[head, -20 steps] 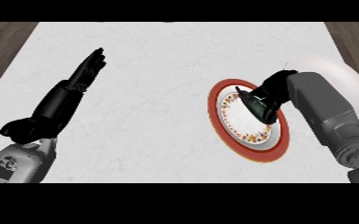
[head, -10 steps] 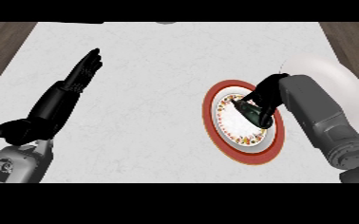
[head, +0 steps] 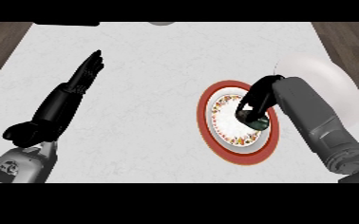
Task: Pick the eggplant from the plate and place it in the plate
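Far left of the red-rimmed plate (head: 213,137), the left hand (head: 79,83) rested with straight fingers held together. The worktop (head: 161,66) between them gave much open room. On the plate, the right hand (head: 254,105) was curled around the dark eggplant (head: 255,122). The eggplant could slip out because little of it was enclosed. A white plate (head: 319,71) lay just right.

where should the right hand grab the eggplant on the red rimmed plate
From above, fingers closing across the eggplant's width. It lies low on the red-rimmed plate near its right side, partly hidden under the right hand, so the rim probably blocks a sideways approach.
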Controlling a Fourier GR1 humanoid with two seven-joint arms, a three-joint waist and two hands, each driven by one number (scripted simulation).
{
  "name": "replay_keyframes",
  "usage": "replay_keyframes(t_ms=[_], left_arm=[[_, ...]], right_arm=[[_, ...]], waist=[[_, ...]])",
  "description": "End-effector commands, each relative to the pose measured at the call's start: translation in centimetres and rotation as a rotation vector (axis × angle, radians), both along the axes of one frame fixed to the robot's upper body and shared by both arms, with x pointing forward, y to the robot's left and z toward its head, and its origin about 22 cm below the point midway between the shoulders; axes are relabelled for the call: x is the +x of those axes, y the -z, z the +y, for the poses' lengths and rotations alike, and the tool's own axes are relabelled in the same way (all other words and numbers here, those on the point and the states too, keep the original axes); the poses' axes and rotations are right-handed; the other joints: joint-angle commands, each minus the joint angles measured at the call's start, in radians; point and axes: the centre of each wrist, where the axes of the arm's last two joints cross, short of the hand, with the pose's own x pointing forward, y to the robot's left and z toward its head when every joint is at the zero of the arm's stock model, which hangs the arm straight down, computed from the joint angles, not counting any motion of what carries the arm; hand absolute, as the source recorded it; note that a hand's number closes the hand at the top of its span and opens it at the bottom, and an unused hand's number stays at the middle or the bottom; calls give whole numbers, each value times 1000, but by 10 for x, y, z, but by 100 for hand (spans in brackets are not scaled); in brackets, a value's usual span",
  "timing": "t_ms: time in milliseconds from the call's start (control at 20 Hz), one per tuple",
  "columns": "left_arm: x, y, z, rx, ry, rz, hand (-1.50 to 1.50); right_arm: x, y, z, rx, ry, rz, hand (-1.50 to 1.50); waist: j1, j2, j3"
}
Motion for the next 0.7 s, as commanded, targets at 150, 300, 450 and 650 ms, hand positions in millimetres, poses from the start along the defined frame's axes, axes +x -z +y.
replay_keyframes(t_ms=[150, 300, 450, 650], left_arm=[[1, -2, 10, -6, 8, 21, 0], [-6, 8, 9, -2, -28, 40, 0], [-2, 10, 11, 5, -40, 58, 0], [-5, 18, 15, 2, -59, 81, 0]], right_arm=[[-18, 27, 9, 67, 21, -18, 150], [-5, -13, 80, -193, -88, -455, 150], [9, -63, 121, -429, -194, -782, 150], [-10, -59, 164, -521, -188, -1122, 150]], waist=[[7, 28, 34], [-20, -8, 32], [-20, -47, 25], [-58, -41, 29]])
